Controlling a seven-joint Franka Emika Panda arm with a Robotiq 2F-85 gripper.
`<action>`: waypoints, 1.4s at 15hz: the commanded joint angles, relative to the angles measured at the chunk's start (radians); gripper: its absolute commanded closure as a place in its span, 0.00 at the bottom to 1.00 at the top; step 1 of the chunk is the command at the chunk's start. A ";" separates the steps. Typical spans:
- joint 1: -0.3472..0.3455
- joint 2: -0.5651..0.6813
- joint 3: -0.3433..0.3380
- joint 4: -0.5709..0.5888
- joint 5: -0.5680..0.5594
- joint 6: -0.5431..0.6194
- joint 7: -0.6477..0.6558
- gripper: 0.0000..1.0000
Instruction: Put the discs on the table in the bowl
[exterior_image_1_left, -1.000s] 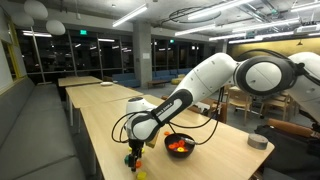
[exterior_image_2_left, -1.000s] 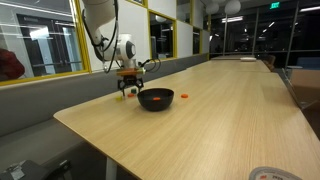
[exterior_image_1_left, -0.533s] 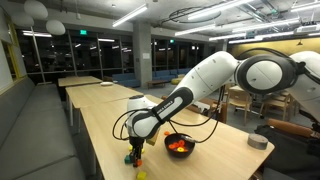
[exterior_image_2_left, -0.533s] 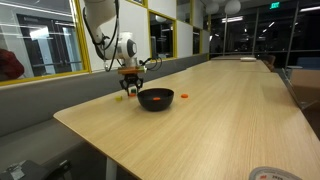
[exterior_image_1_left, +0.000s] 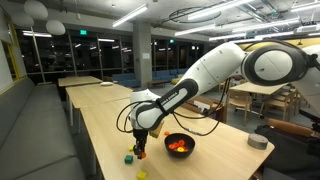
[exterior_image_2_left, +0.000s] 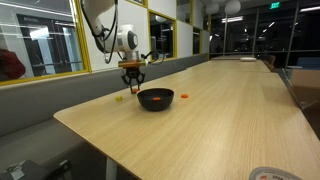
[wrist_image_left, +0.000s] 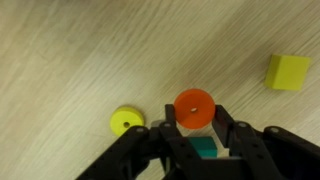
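Note:
In the wrist view my gripper (wrist_image_left: 197, 112) is shut on an orange disc (wrist_image_left: 194, 104), which lies flat between the fingers and is lifted off the table (wrist_image_left: 80, 50). A yellow disc (wrist_image_left: 126, 121) lies on the wood just left of the jaws. The black bowl (exterior_image_1_left: 180, 146) holds orange discs and sits right beside the gripper (exterior_image_1_left: 141, 150) in both exterior views. From the opposite side the gripper (exterior_image_2_left: 132, 87) hangs just behind the bowl (exterior_image_2_left: 155, 99). One more orange disc (exterior_image_2_left: 186, 96) lies on the table past the bowl.
A yellow block (wrist_image_left: 288, 72) lies off to the right in the wrist view. A green block (exterior_image_1_left: 129, 157) and a small yellow piece (exterior_image_1_left: 140, 174) rest near the table's front edge. A grey tape roll (exterior_image_1_left: 257, 142) sits at the right-hand edge of the table.
The jaws went from open to shut on the orange disc. The gripper then rose a little off the table and shifted toward the bowl.

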 joint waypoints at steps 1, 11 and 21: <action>-0.020 -0.216 -0.029 -0.176 0.010 -0.001 0.063 0.76; -0.167 -0.570 -0.119 -0.546 0.114 0.028 0.121 0.76; -0.202 -0.493 -0.122 -0.555 0.225 -0.010 0.091 0.33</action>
